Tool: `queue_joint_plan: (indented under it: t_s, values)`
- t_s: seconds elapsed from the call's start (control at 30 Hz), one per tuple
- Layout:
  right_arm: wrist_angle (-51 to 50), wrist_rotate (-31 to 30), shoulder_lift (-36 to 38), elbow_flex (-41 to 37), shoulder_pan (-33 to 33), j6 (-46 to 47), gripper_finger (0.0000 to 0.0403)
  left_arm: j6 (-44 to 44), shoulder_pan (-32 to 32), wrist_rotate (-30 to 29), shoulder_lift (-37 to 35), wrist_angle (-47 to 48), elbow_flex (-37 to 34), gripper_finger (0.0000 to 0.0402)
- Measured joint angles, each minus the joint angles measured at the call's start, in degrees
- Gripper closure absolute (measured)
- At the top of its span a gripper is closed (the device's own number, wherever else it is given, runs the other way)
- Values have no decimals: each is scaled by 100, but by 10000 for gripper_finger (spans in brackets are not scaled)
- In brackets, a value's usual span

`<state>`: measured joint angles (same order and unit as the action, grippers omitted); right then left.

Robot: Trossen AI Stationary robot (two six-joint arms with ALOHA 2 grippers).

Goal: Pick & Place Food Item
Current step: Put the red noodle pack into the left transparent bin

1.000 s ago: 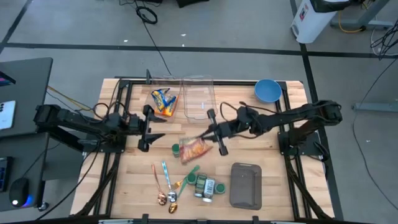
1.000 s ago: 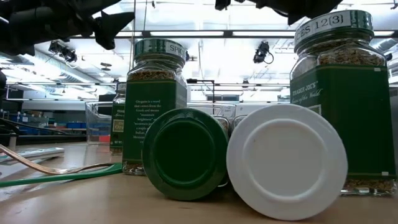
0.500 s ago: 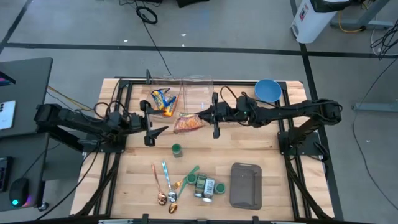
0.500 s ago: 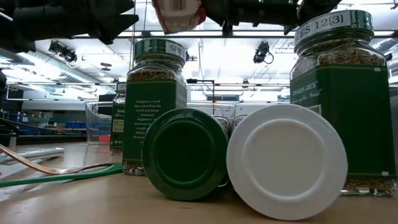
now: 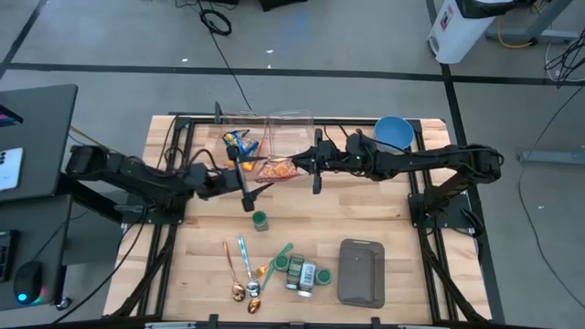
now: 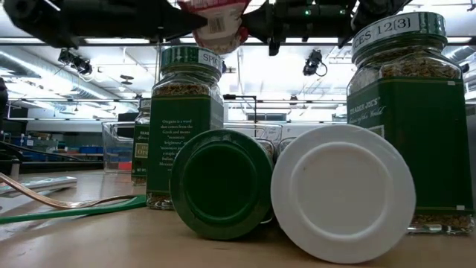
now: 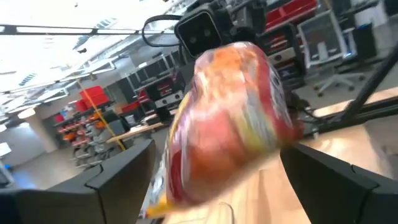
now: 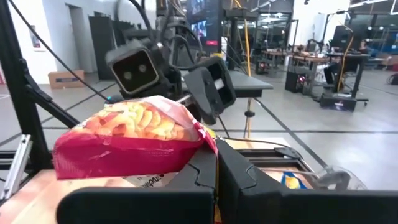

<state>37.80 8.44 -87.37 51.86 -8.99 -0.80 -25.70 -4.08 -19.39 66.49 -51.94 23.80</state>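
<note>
A red and orange snack bag (image 5: 274, 170) hangs in the air over the table's far middle; it also shows in the low view (image 6: 216, 18). My right gripper (image 5: 296, 167) reaches in level from the right and is shut on the bag. My left gripper (image 5: 245, 187) comes from the left, open. In the left wrist view its fingers (image 7: 348, 180) stand wide on either side of the bag (image 7: 230, 118). My right gripper pinches the bag's right-hand end (image 8: 200, 140) between its two shut fingers, coming level from the table's right. The bag is lifted clear and sticks out from the fingers toward the left arm. My left gripper's fingers flank the bag; whether they touch it I cannot tell.
Two clear containers (image 5: 291, 137) stand at the far edge, one holding another snack bag (image 5: 239, 146). A blue bowl (image 5: 393, 132) is at the far right. A green lid (image 5: 260, 219), spoons (image 5: 245, 274), spice jars (image 5: 302, 274) and a grey lidded box (image 5: 361, 272) lie nearer.
My right gripper has carried the snack bag from over the table's middle toward the far edge and a little left, still shut on it. My left gripper has reached toward the table's right, up to the bag, so that the bag now sits between its fingers.
</note>
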Motion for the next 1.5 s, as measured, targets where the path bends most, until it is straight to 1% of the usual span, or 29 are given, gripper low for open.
queue_joint_plan:
  t_s: [0.13,0.27,0.37,0.57,0.63,0.7,0.77,0.87,1.0,1.13,1.23,1.3,1.4,1.5]
  values:
    - [-80,29,0,0,11,-2,403,-191,-1,-67,206,-19,230,62]
    - [-157,115,0,0,15,-2,403,-337,-2,-160,296,-12,283,104]
    - [-163,168,0,0,15,-15,403,-351,-7,-158,296,56,283,155]
    - [-168,207,0,0,17,-254,396,-416,-5,-160,296,120,283,276]
    - [-161,207,0,0,17,-347,387,-440,-7,-168,296,131,283,308]
    - [-139,211,0,0,17,-450,375,-468,-7,-188,294,130,283,328]
    - [-143,209,0,0,17,-547,363,-483,-7,-186,294,141,283,333]
    - [-131,207,0,0,17,-647,338,-497,-7,-182,294,144,283,327]
    - [-135,202,66,0,15,-826,292,-497,-10,-148,294,141,283,317]
    - [-161,198,293,-3,17,-1080,242,-497,-11,-133,290,117,298,317]
    - [-212,202,570,-7,17,-1222,215,-495,-11,-134,287,105,303,318]
    - [-213,210,785,-7,22,-1281,205,-495,-7,-167,288,209,289,319]
    - [-231,336,1145,-72,24,-1384,201,-487,-4,-196,301,291,274,319]
    - [194,592,1435,-457,57,-1412,200,-469,-7,-296,290,314,283,319]
